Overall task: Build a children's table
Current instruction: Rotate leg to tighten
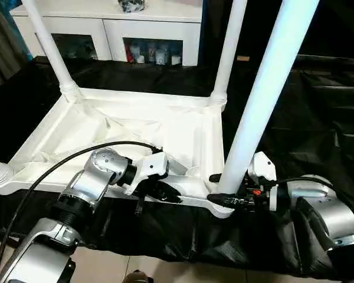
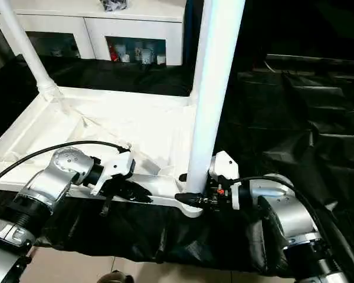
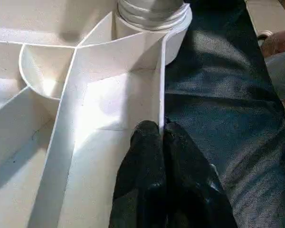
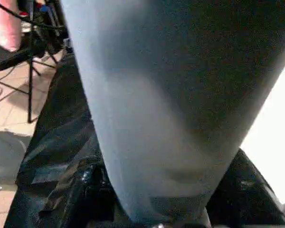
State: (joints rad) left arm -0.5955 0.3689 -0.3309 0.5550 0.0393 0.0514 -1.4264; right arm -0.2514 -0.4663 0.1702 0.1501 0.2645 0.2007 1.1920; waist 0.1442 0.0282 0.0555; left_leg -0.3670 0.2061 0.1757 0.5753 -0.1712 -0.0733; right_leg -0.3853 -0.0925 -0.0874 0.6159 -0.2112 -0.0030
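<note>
Four legs (image 1: 265, 100) upright, tabletop (image 1: 165, 127) underside up, flat

Closed fingers (image 3: 154, 156) against tabletop (image 3: 109, 95) rim

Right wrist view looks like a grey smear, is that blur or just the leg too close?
Right wrist view: the near leg sits so close it reads soft, grey and shaded. Left wrist view: bright glare on the tabletop ribs, with the left claw dark. Left eye view: that leg looks bluish-white.

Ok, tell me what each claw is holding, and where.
Left claw pinches the tabletop by its near rim. Right claw straddles the near-right leg at its base by the socket; a firm grip cannot be told.
</note>
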